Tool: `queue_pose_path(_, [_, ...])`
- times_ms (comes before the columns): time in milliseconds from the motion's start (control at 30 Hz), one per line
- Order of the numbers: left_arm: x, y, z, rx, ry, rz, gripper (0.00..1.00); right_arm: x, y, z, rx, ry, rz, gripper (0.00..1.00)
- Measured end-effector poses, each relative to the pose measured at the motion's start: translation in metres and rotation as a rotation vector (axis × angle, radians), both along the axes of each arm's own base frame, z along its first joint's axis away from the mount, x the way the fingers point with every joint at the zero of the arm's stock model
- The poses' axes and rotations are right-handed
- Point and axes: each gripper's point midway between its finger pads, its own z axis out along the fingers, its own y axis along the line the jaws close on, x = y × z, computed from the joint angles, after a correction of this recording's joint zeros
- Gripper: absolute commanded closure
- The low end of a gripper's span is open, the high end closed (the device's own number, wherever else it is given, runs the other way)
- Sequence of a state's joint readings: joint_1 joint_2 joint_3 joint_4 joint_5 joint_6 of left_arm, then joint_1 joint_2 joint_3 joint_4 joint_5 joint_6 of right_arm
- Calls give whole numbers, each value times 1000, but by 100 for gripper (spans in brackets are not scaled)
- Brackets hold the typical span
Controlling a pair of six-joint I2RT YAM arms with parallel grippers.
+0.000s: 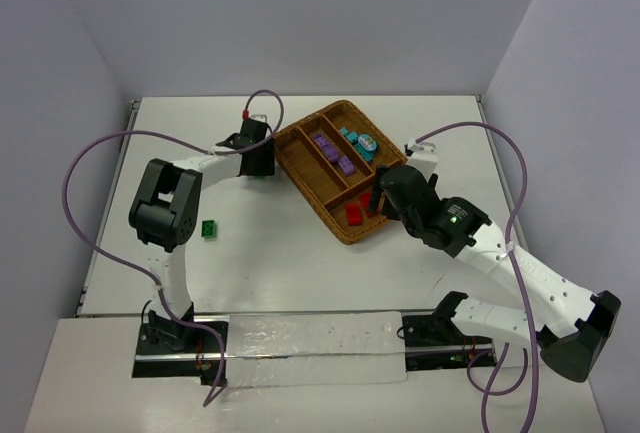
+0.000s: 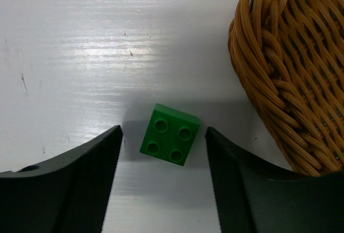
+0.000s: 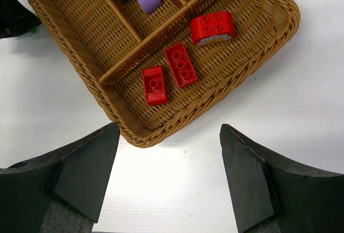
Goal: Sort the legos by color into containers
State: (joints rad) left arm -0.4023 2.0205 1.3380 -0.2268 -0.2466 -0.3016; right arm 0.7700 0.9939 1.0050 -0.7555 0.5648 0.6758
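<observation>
Left gripper (image 2: 163,136) is straddling a green lego (image 2: 170,134) lying on the table (image 2: 64,55) just beside the tray (image 2: 290,71), with its jaws apart and not touching the brick. Judged step: grasping. The next move is calling for closing squarely, then lifting over the wicker wall. Right gripper (image 3: 169,157) is hovering wide and empty near the red legos (image 3: 180,64).

White table (image 1: 300,273): wicker tray (image 1: 310,203), green legos (image 1: 209,229)

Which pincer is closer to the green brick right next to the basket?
Left. The left pincer hovers right at the green brick, one finger on each side, not touching it. The right pincer is across the basket, on its other side.
</observation>
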Motion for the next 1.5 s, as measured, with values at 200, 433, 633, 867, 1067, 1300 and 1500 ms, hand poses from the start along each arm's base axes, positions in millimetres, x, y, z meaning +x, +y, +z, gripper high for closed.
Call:
queue_pose_path(200, [1, 2, -2, 8, -3, 9, 74, 0, 0, -1, -2, 2, 0, 17])
queue_pose_path(433, [2, 6, 6, 20, -18, 32, 89, 0, 0, -1, -2, 2, 0, 17])
queue_pose_path(633, [2, -1, 66, -51, -113, 32, 90, 0, 0, -1, -2, 2, 0, 17])
queue_pose_path(867, [18, -55, 148, -152, -266, -49, 89, 0, 0, -1, -2, 2, 0, 17])
queue_pose_path(1067, [14, -101, 131, -190, -227, -118, 77, 0, 0, 0, 1, -1, -5, 17])
queue_pose_path(1300, [6, -116, 75, -197, -103, -125, 26, 0, -1, 2, 8, -6, -7, 17])
queue_pose_path(1500, [6, -118, 73, -211, -97, -113, 6, 0, -1, 2, 8, -6, -7, 17])
